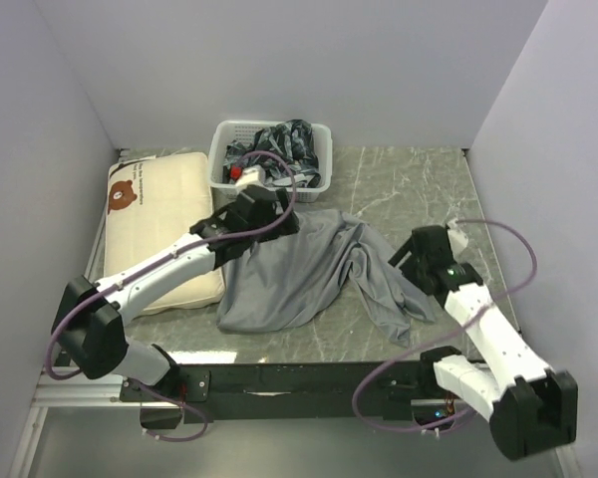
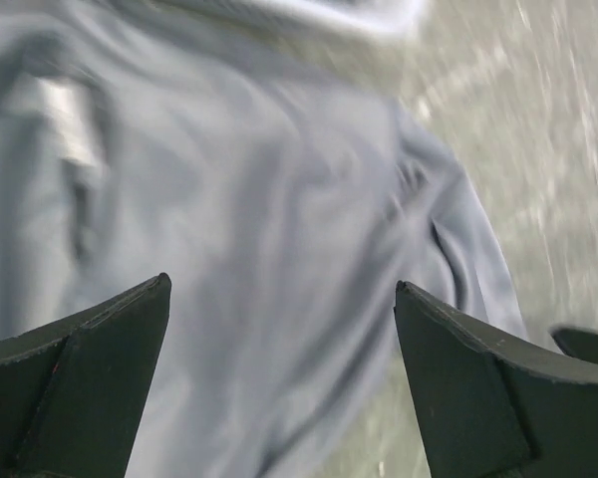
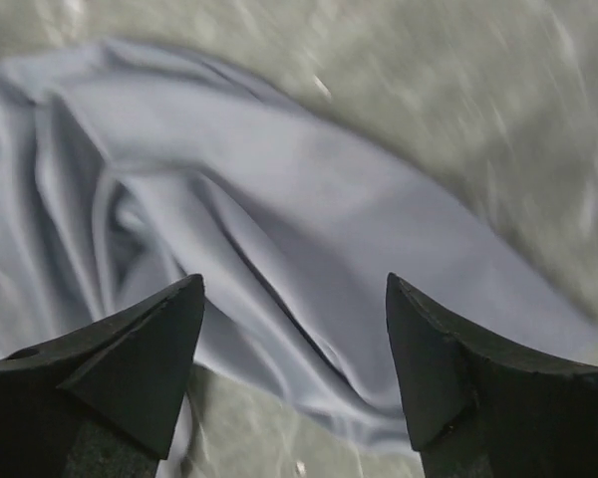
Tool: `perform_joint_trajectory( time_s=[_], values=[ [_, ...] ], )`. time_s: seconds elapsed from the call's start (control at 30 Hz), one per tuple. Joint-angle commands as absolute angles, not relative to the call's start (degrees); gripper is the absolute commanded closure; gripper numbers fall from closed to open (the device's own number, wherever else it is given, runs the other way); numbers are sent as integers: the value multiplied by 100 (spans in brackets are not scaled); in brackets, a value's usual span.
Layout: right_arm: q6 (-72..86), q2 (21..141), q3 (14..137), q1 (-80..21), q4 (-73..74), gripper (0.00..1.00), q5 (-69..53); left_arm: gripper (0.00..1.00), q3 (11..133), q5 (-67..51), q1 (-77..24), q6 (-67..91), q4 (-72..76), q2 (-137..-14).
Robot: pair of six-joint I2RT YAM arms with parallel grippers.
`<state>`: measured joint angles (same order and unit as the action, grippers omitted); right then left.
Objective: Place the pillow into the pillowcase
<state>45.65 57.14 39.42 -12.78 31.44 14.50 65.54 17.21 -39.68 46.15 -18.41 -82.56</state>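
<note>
The cream pillow [image 1: 159, 204] with a brown bear face lies at the far left of the table. The grey pillowcase [image 1: 304, 274] lies crumpled in the middle. It also fills the left wrist view [image 2: 279, 199] and the right wrist view [image 3: 279, 189]. My left gripper [image 1: 279, 221] hovers over the pillowcase's far left edge, open and empty [image 2: 279, 309]. My right gripper [image 1: 404, 261] is by the pillowcase's right edge, open and empty above the cloth [image 3: 294, 299].
A white basket [image 1: 324, 139] with dark patterned cloth stands at the back, just behind my left gripper. White walls close the table on the left, back and right. The marble table [image 1: 419, 189] shows bare at the right.
</note>
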Motion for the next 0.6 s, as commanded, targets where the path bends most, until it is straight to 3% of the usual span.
perform_joint_trajectory(
  time_s=[0.0, 0.23, 0.43, 0.5, 0.57],
  values=[
    [5938, 4809, 3456, -1257, 4067, 18, 1565, 1, 6215, 1503, -4289, 4500, -1635, -8130],
    [6776, 4895, 3156, -1161, 4843, 14, 1425, 1, 6012, 1529, -4614, 4562, -1591, -8139],
    [6715, 5667, 2822, -756, 4176, 15, 694, 1, 5819, 1547, -4641, 4553, -1547, -7928],
    [6532, 5896, 2847, -468, 3677, 19, 694, 1, 5801, 1521, -4641, 4561, -1556, -7901],
    [6355, 6300, 3031, -300, 3464, 37, 869, 2, 5775, 1468, -4641, 4544, -1582, -7832]
  ],
)
